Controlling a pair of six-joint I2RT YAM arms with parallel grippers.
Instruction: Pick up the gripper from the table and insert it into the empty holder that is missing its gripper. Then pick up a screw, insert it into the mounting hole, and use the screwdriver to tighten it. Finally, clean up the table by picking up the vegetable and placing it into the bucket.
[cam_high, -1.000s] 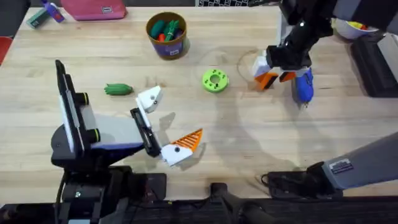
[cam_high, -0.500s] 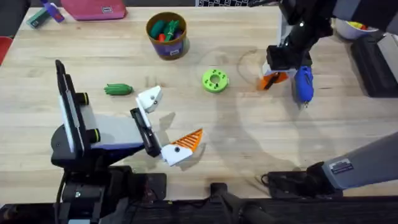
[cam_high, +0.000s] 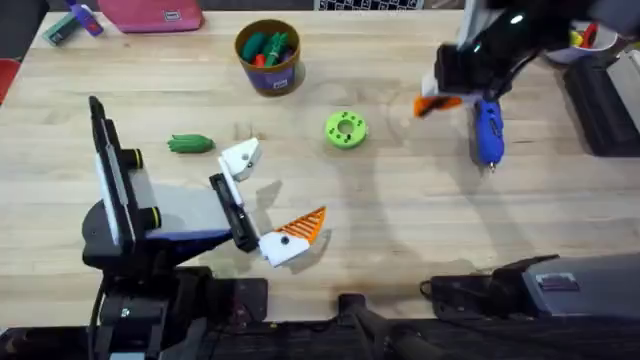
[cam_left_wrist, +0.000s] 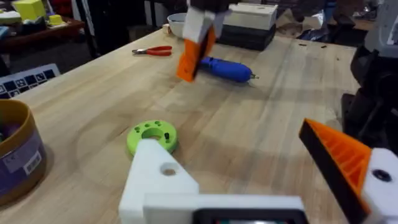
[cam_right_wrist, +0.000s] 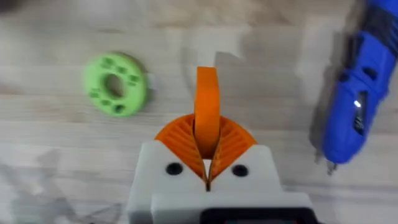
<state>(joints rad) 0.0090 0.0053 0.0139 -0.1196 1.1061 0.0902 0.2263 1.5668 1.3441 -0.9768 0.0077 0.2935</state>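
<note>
Rising, right tool (cam_high: 432, 103) lifted gripper (cam_right_wrist: 207, 112).

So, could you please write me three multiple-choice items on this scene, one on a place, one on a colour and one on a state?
1. Where does the vegetable lie?
A. In the bucket
B. On the table, apart from the bucket
C. Beside the screwdriver

2. What colour is the screwdriver?
A. Red
B. Green
C. Blue

3. What is the right gripper doing?
A. Shut on the gripper
B. Open over the round disc
C. Shut on the screwdriver

Answers:
1 B, the overhead view shows it on bare wood near the holder.
2 C, its body is blue in all views.
3 A, the right wrist view shows the orange pads clamping the orange wedge.
</note>
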